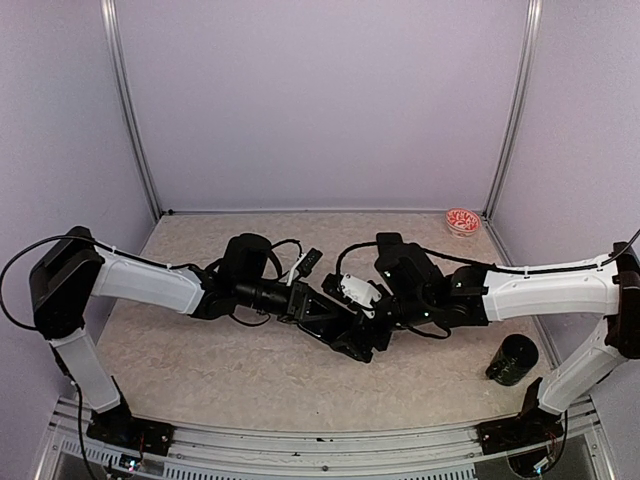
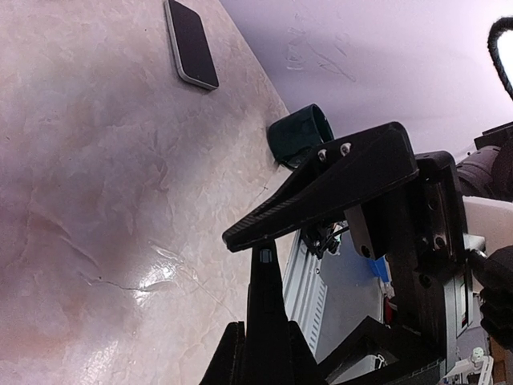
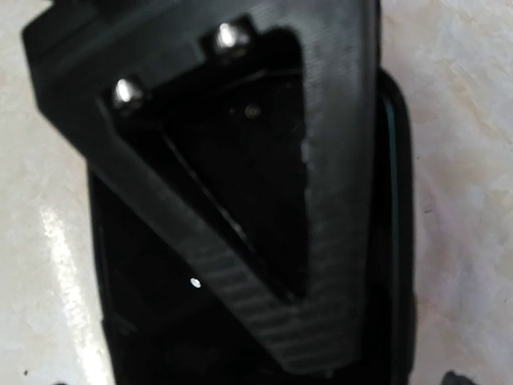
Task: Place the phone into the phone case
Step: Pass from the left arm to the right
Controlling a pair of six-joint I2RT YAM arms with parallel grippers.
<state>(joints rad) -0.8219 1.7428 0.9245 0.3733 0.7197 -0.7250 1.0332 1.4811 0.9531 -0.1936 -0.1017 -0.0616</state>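
The phone (image 2: pixel 192 44), black glass with a silver rim, lies flat on the table far from both grippers; it is hidden in the top view. My left gripper (image 1: pixel 322 312) is shut on the black phone case (image 2: pixel 264 297), which I see edge-on between its fingers (image 2: pixel 231 353). In the right wrist view the case (image 3: pixel 136 321) fills the frame, with a left finger (image 3: pixel 337 200) across its face. My right gripper (image 1: pixel 362 338) stands open at the case's far end. One right finger (image 2: pixel 321 192) lies across that end.
A dark cylinder (image 1: pixel 513 360) stands near the front right and also shows in the left wrist view (image 2: pixel 298 136). A small red and white dish (image 1: pixel 461 222) sits at the back right corner. The metal rail (image 2: pixel 309 281) marks the table's near edge.
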